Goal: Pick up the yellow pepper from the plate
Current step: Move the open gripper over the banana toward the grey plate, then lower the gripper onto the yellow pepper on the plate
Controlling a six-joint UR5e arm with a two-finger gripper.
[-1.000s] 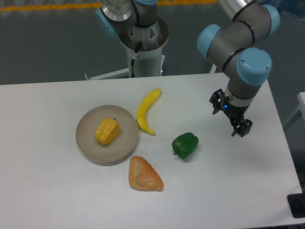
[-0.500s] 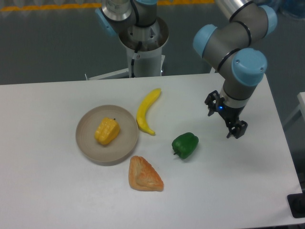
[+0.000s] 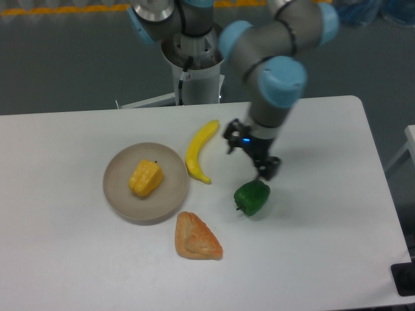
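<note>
A white desk (image 3: pixel 311 259) stands on a dark grey floor, with a yellow-orange line painted along the floor at the far side of the room. The arm's grey pedestal rises just beyond the desk's far edge. Toward the left half of the desk sits the plate (image 3: pixel 117 194), a round shallow beige-grey dish with a raised rim, and in it lies the yellow pepper (image 3: pixel 146 178), alone, slightly right of the dish's centre. The pepper is small, lumpy and yellow-orange, with ribbed lobes and a tiny dark stem at its far end. A banana (image 3: pixel 200 150) curves just beside the plate's right rim, a green pepper (image 3: pixel 251 197) rests near the desk's middle, and an orange-brown pastry (image 3: pixel 196 238) lies toward the near edge. The gripper (image 3: pixel 251 155) hangs over the middle of the desk, just above the green pepper and well apart from the plate, its black fingers spread and holding nothing.
</note>
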